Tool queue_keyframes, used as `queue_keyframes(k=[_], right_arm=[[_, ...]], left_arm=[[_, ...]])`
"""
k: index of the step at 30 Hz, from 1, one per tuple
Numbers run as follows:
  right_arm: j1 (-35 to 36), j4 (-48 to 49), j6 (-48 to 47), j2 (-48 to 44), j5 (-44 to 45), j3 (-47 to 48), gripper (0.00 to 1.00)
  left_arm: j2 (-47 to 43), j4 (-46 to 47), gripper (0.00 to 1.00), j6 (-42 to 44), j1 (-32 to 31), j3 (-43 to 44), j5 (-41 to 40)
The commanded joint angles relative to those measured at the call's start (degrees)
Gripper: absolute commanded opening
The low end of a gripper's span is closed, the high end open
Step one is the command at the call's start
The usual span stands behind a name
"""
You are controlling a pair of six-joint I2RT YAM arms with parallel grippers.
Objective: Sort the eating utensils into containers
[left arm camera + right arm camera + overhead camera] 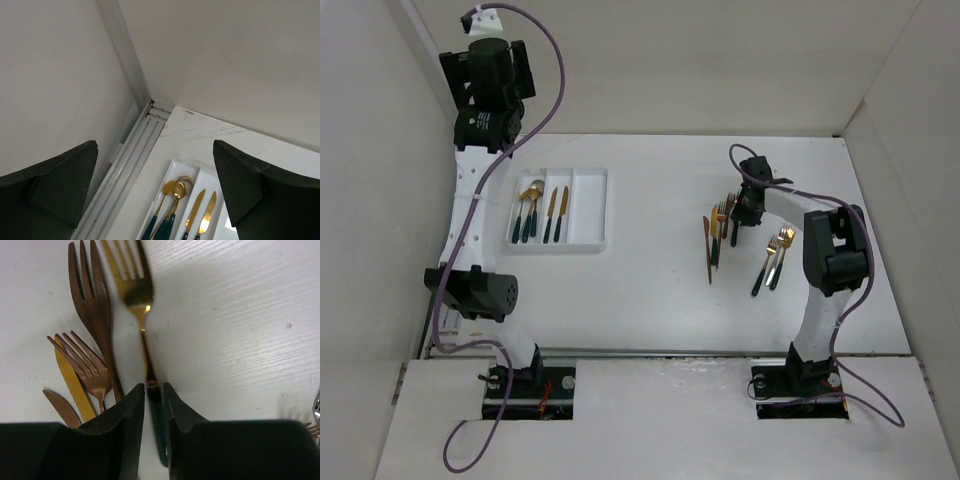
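Note:
My right gripper [154, 386] [736, 214] is shut on the dark green handle of a gold-headed fork [134, 286] that lies on the table. To its left lie two more forks [93, 296] and two knives [73, 381]. The white tray [589, 207] stands at the left. Its left compartment holds spoons [528, 212] [175, 192], its middle one two knives [556, 212] [202, 210], and its right one is bare. My left gripper [155, 146] [492, 78] hangs open high above the tray's far end, holding nothing.
Three more utensils [775, 260] lie right of the fork cluster, near the right arm's elbow. White walls close the table at the back and both sides. A metal rail [131, 165] runs along the left edge beside the tray.

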Motion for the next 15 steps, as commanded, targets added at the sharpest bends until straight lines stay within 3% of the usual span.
queue_keyframes(k=[1, 4, 6, 9, 12, 14, 15], right_arm=[[-0.20, -3.96, -1.77, 1.00, 0.09, 4.38, 0.26], [-0.20, -7.64, -3.17, 3.36, -1.32, 6.32, 0.16], [-0.20, -10.02, -3.70, 4.42, -3.25, 8.16, 0.15], [0.33, -12.58, -3.71, 5.04, -4.66, 6.87, 0.23], [2.08, -12.58, -3.71, 3.63, -4.66, 5.53, 0.23], [2.09, -12.58, -3.71, 3.63, -4.66, 5.53, 0.13], [2.09, -13.11, -3.19, 3.63, -4.66, 5.53, 0.00]], left_arm=[[-1.67, -2.22, 1.00, 0.47, 0.15, -4.64, -0.05], [-2.20, -4.24, 1.00, -1.20, 0.15, -6.94, 2.34], [-2.73, -4.77, 1.00, -1.73, 0.15, -7.73, 3.04], [-4.75, -5.39, 1.00, -1.21, 0.15, -8.45, 3.75], [-5.46, -5.39, 1.00, -1.20, 0.15, -10.03, 4.28], [-5.46, -5.39, 1.00, -1.20, 0.15, -11.08, 4.28], [-5.46, -5.39, 1.00, -0.68, 0.15, -11.08, 4.89]])
